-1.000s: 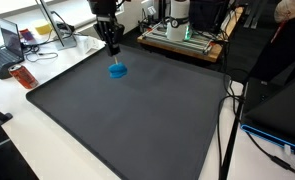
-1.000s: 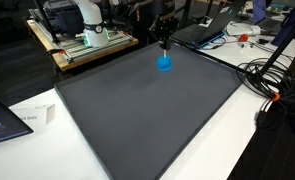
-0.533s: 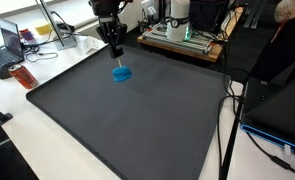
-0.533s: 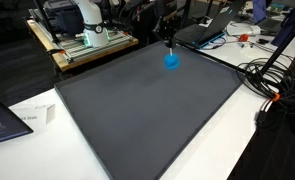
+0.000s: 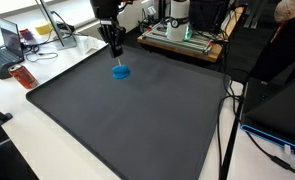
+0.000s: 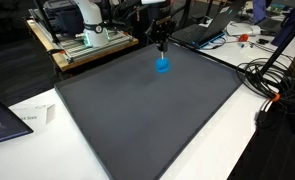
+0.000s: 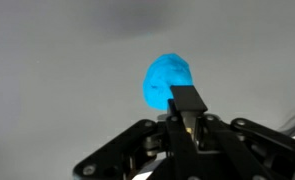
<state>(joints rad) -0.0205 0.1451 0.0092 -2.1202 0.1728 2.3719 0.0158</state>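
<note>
A small bright blue object [image 5: 119, 71] [image 6: 162, 65] sits low over the far part of a dark grey mat [image 5: 137, 115] [image 6: 147, 110]. My gripper [image 5: 115, 50] [image 6: 160, 48] hangs straight above it with its jaws shut. In the wrist view the closed gripper [image 7: 187, 100] overlaps the lower edge of the blurred blue object [image 7: 167, 80], and the tips appear to pinch a thin stick attached to it. No gap shows between the fingers.
The mat lies on a white table [image 5: 47, 140]. Behind it stand a framed rig with a white device [image 5: 182, 30] [image 6: 87, 35], laptops [image 5: 7, 45] [image 6: 212, 30] and an orange-red item [image 5: 24, 76]. Cables [image 6: 272, 80] trail along one side.
In an exterior view the gripper and the blue object swung together to one side, then back the other way, past where they started. The jaws stayed shut.
</note>
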